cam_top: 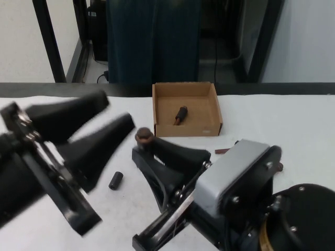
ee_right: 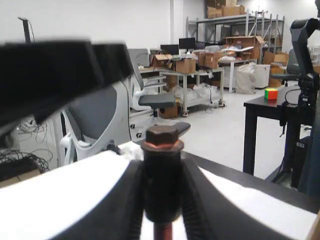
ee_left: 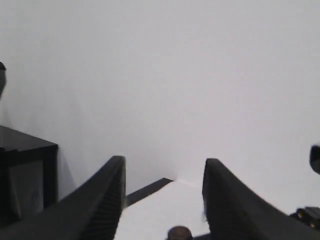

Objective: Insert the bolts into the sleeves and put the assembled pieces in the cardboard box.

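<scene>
The left gripper (cam_top: pixel 116 111) is formed of two matte black fingers (cam_top: pixel 73 117), tapered from broad bases to blunt tips and carried on a flat black crossbar (cam_top: pixel 57 193). Fine ribbing is seen on their inner faces. The right gripper (cam_top: pixel 143 146) is likewise made in black, with ribbed pads (ee_right: pixel 192 200). Behind it, a light grey housing (cam_top: pixel 230 170) is set in a black frame fastened with small silvery screws (cam_top: pixel 270 165). A silvery rail (cam_top: pixel 172 212) is fitted beneath, and a brass-coloured ring (cam_top: pixel 264 235) is seen on the round black joint (cam_top: pixel 303 214) at the near right.
</scene>
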